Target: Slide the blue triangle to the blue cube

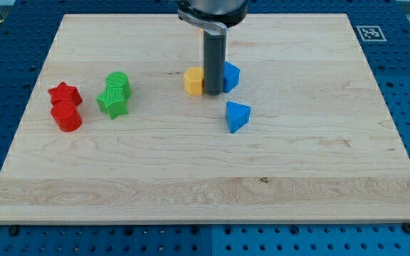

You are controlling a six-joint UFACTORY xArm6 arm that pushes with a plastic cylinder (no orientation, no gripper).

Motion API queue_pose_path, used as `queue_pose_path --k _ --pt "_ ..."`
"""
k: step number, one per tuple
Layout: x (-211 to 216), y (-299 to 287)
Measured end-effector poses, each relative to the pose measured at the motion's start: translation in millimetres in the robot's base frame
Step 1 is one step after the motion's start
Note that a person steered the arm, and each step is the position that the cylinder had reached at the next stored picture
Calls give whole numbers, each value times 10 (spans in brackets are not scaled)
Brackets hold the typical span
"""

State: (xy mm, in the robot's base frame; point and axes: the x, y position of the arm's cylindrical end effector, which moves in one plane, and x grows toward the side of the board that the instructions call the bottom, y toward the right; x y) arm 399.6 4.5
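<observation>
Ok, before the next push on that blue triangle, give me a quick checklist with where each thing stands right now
1. Blue triangle in plain view, apart from other blocks: ok.
2. Blue cube visible at the rod's right: ok.
3. Path from triangle up to cube free of blocks: ok.
4. My tip behind the triangle for a push toward the cube: not ok; it sits between the yellow block and the cube, above the triangle.
5. Tip clear of the cube: cannot tell, they look very close.
6. Red and green blocks far off on the view's left: ok.
</observation>
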Motion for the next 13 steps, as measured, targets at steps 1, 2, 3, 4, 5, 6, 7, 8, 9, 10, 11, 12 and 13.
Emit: queue_pose_path --k 1,2,3,4,5,6,7,8,9,10,11,12,13 --pt "85 -146" --pt "481 -585" --pt "1116 -692" --pt "1642 -463" --pt "1716 408" --pt "1569 1076" --pt "1562 1053" --pt "1500 950" --pt "1184 770" --pt "672 766" --pt "576 765" --pt "506 761" --pt "778 820"
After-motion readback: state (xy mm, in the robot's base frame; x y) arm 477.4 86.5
